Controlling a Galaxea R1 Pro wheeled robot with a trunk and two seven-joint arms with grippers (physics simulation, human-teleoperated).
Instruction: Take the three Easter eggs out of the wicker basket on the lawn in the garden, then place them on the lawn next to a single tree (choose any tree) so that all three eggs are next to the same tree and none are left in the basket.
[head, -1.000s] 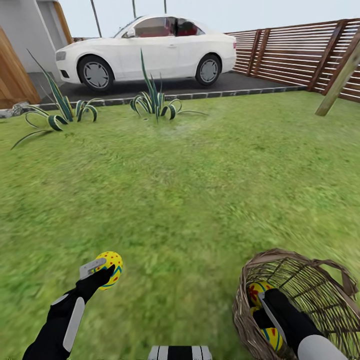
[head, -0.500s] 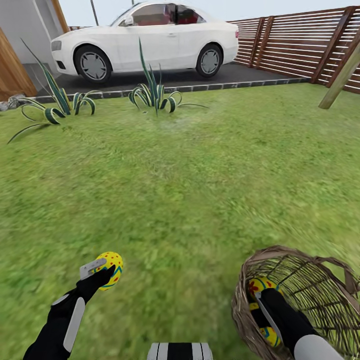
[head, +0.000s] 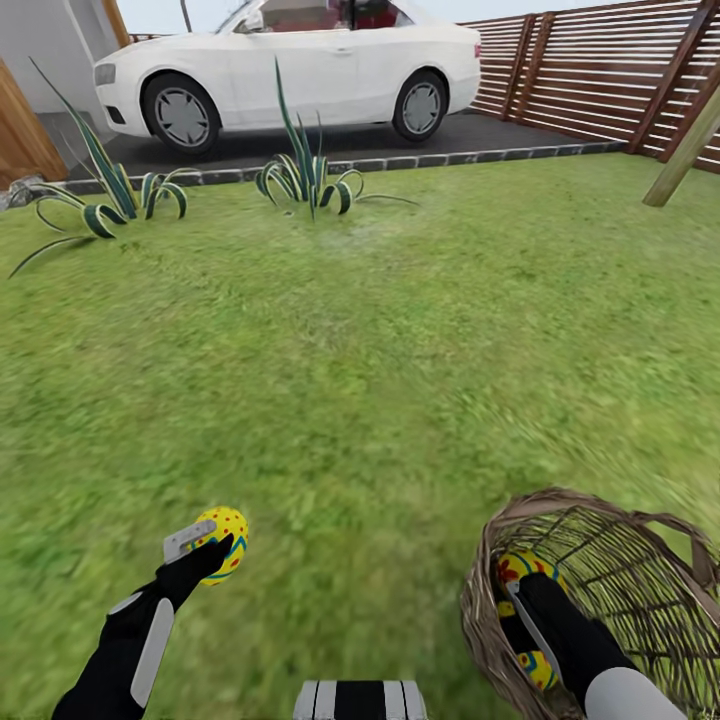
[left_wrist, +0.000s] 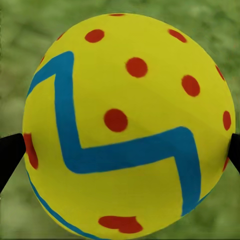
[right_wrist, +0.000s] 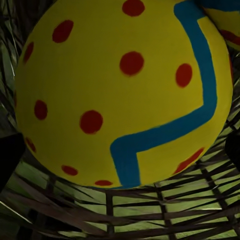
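The egg (head: 222, 541) in the left gripper (head: 205, 548) is bright yellow with red dots and a blue zigzag band. In the left wrist view that egg (left_wrist: 127, 125) sits squarely between the two black fingertips (left_wrist: 9, 157), one pressing on each side, so the jaws are pinching it. It hangs above the lawn (head: 380, 340), well apart from the basket (head: 610, 590).

The basket is brown woven wicker with an arched handle, lying low at the robot's right on the grass. The right gripper (head: 520, 625) reaches down into it. Two more eggs show there: an upper egg (head: 522, 569) with a red flower on yellow, just beside the arm, and a lower egg (head: 538, 668) with blue and red markings, partly hidden by the arm. In the right wrist view a dotted yellow egg (right_wrist: 122, 95) with a blue zigzag lies between the dark fingertips (right_wrist: 10, 162) against the wicker weave, with the edge of another egg (right_wrist: 225, 20) touching it. Those jaws are spread about the egg's width; I cannot tell if they truly press on it.

Farther off, two spiky striped plants (head: 305, 180) stand at the lawn's edge, before a white car (head: 290, 70) on dark asphalt and a slatted wooden fence (head: 600, 70).
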